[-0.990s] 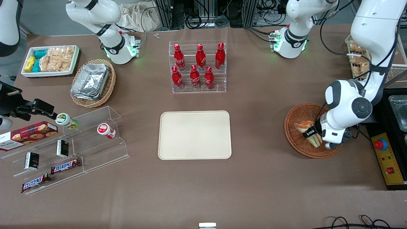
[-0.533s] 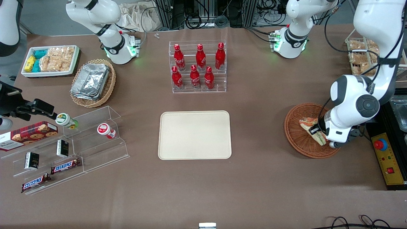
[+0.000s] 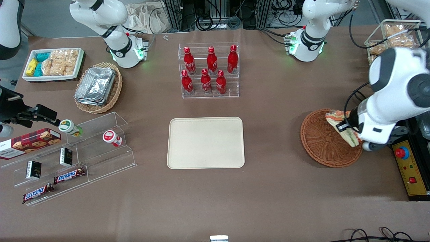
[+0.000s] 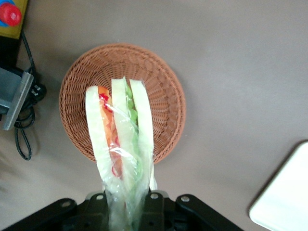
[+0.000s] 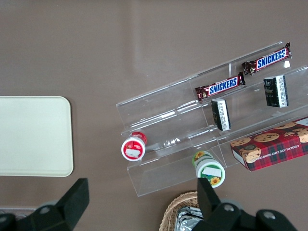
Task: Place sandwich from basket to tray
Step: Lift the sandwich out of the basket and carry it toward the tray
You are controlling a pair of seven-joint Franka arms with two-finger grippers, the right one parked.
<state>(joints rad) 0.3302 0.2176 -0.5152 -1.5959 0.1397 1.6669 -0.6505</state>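
Note:
My left gripper (image 3: 346, 130) is shut on the sandwich (image 3: 342, 127), a plastic-wrapped wedge of white bread with orange, green and pink filling, and holds it in the air above the reddish-brown wicker basket (image 3: 320, 143). In the left wrist view the sandwich (image 4: 120, 144) hangs from the gripper (image 4: 126, 209) over the empty basket (image 4: 163, 96). The cream-beige tray (image 3: 205, 142) lies empty at the table's middle, well toward the parked arm's end from the basket; its corner shows in the left wrist view (image 4: 284, 197).
A clear rack of red cola bottles (image 3: 209, 70) stands farther from the front camera than the tray. A yellow control box with a red button (image 3: 402, 153) lies beside the basket at the working arm's end. A wire rack of snack packets (image 3: 391, 37) stands above it.
The gripper has risen out of the basket with the sandwich in it, moving up and toward the working arm's end. The basket is now empty.

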